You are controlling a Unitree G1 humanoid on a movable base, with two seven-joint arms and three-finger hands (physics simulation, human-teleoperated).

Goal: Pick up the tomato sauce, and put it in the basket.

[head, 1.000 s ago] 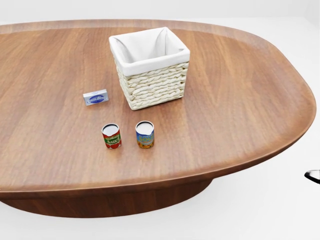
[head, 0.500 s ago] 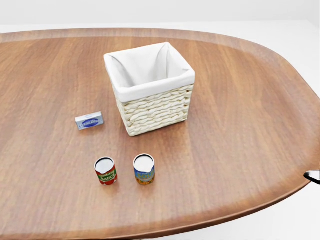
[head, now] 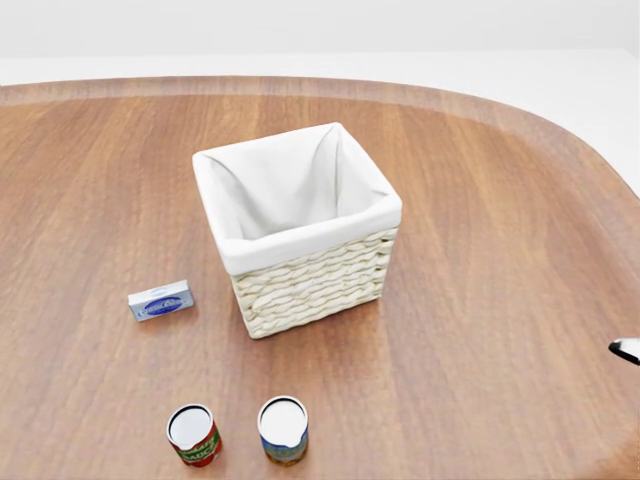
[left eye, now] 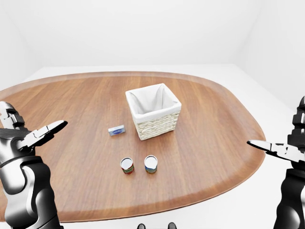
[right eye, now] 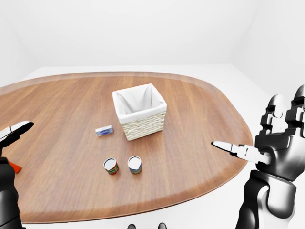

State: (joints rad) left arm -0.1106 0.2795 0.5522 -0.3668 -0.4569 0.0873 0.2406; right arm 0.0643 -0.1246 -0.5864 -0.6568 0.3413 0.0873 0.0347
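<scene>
Tomato sauce (head: 194,436) near table (head: 500,300) edge, basket (head: 297,228) beyond; both hands (left eye: 33,138) (right eye: 267,152) splayed, empty

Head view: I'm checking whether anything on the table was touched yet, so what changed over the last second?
Only the camera moved: it closed in, so the basket looms larger and the red can, blue can and small box slid toward the bottom. Their layout is unchanged. Both hands are open, holding nothing.

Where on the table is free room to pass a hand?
Bare wood lies right of the basket up to the table edge. It is crowded left and below: small box, tomato sauce can, second can.
</scene>
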